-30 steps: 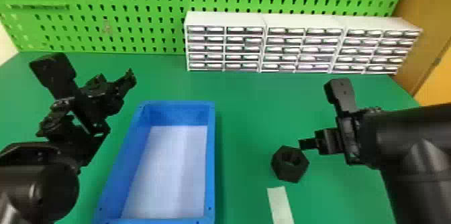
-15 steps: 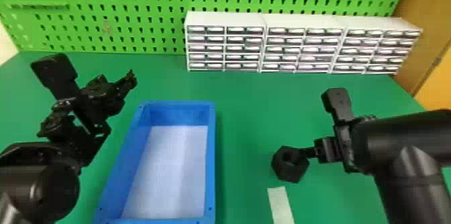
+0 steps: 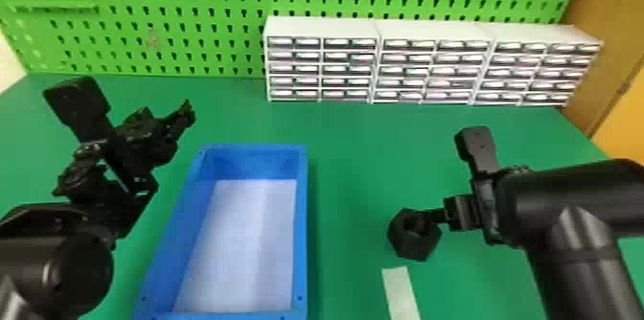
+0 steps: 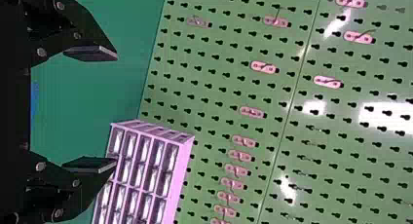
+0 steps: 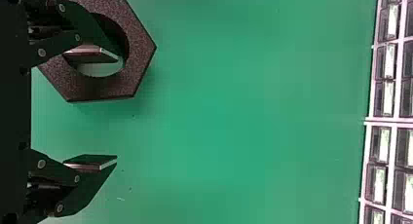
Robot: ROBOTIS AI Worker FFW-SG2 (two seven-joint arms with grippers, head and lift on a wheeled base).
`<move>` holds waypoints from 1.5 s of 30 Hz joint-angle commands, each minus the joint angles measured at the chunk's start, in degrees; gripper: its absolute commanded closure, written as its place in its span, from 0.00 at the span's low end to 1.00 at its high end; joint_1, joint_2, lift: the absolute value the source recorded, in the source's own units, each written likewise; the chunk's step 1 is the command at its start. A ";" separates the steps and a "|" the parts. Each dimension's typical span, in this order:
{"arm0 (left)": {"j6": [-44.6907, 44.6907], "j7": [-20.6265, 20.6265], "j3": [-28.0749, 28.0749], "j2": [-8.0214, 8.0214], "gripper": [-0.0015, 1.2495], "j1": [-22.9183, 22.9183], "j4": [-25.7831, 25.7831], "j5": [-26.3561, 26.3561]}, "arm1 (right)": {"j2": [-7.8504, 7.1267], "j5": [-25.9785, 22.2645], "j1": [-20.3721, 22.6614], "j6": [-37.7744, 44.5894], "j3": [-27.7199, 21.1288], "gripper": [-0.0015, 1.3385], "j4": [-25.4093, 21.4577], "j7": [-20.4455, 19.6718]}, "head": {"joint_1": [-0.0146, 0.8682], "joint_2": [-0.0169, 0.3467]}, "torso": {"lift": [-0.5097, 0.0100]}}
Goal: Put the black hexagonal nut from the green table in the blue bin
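Desk (image 3: 354,151), green, w/ pegboard (image 3: 191,17) at its back. White drawer units (image 3: 321,27) in a row along the far edge. Blue bin (image 3: 301,209) sits on the desk btwn the arms, open-topped. L gripper (image 3: 125,98) is up left of the bin, fingers spread. R gripper (image 3: 443,177) also spread, one finger at the hole of the blk hex nut (image 3: 414,246), which is on the desk right of the bin. Pale strip (image 3: 401,292) just beside the nut.
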 commanded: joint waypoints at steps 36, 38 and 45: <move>0.18 0.00 0.08 0.00 0.38 0.09 0.09 0.36 | 0.46 -3.50 1.55 -5.88 -1.33 0.39 4.77 0.08 | 0.80 0.07 | 0.79; 0.18 0.00 0.08 0.00 0.38 0.09 0.09 0.36 | 0.46 -3.50 1.64 -6.06 -1.33 0.39 4.94 -0.01 | 0.80 0.07 | 0.79; 0.26 0.00 0.08 0.00 0.38 0.09 0.09 0.36 | 0.46 -3.50 1.90 -6.41 -1.68 0.39 5.38 -0.01 | 0.80 0.07 | 0.79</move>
